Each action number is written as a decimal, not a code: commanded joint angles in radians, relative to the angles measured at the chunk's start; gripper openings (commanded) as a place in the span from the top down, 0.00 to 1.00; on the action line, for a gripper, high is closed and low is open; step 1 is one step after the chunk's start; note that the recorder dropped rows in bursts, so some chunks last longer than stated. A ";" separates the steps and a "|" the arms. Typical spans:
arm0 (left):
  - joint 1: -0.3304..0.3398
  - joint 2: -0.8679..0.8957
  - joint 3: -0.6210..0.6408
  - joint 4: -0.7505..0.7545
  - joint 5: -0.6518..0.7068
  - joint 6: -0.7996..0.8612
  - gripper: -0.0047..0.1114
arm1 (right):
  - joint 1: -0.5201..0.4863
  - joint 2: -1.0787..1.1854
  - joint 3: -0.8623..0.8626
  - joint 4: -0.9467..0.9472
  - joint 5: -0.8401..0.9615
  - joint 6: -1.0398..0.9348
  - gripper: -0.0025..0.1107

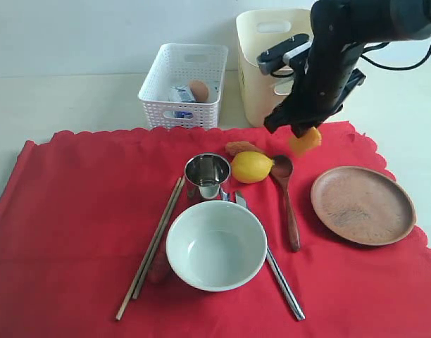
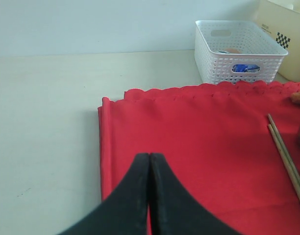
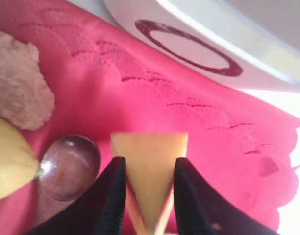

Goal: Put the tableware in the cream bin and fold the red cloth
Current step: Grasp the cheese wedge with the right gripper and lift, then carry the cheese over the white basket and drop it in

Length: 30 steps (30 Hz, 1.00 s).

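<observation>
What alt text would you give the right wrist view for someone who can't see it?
The right end effector grips a yellow cheese wedge above the red cloth. Beside it lie a spoon and lemon; the cream bin stands beyond.

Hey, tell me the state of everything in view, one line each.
red cloth: spread out, unfolded
bowl: upright, empty
steel cup: upright
wooden plate: empty
cheese wedge: held over the cloth
right gripper: shut on cheese wedge
left gripper: shut, empty

Lemon (image 1: 251, 167), cheese wedge (image 1: 305, 141), white basket (image 1: 180, 116) with egg (image 1: 198, 89) and carton (image 1: 180, 94).
</observation>
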 commanded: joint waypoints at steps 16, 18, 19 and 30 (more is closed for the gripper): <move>-0.005 0.002 -0.003 0.002 -0.010 -0.006 0.96 | -0.002 -0.074 0.000 1.144 -0.166 -0.850 0.98; -0.005 0.002 -0.003 0.002 -0.010 -0.006 0.96 | -0.002 -0.073 0.000 1.221 -0.209 -0.909 0.98; -0.005 0.002 -0.003 0.002 -0.010 -0.006 0.96 | -0.002 -0.073 0.000 1.260 -0.229 -0.937 0.98; -0.005 0.002 -0.003 0.002 -0.010 -0.006 0.96 | 0.025 0.037 -0.114 1.523 -0.319 -1.163 0.98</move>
